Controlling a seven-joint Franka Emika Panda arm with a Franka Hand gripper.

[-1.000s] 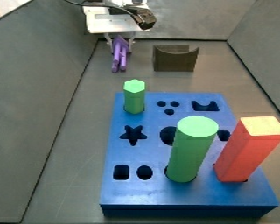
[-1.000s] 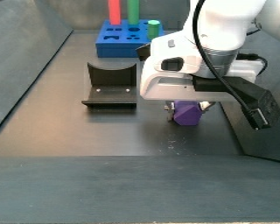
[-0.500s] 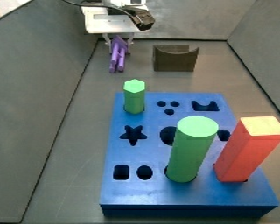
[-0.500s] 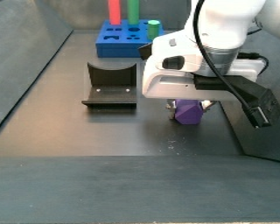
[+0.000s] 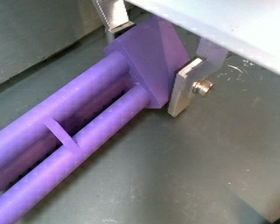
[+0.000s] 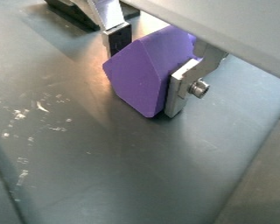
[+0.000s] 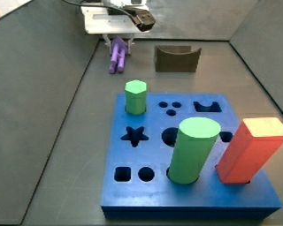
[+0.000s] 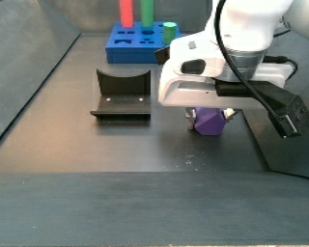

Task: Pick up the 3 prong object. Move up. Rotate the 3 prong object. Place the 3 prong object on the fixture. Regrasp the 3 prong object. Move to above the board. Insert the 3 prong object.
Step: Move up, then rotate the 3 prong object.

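Purple 3 prong object (image 5: 90,131) lying flat on the floor, hand (image 6: 154,66) clamped on one end

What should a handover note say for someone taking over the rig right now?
Gripper: down at the floor, fingers either side of the 3 prong object; a firm clamp can't be confirmed.
3 prong object: lying on the floor, not lifted.
Fixture: empty, beside the peg.
Board: holds green and orange-red pegs.
Done: the approach.
Left: lift, rotate, place on fixture, regrasp, insert.
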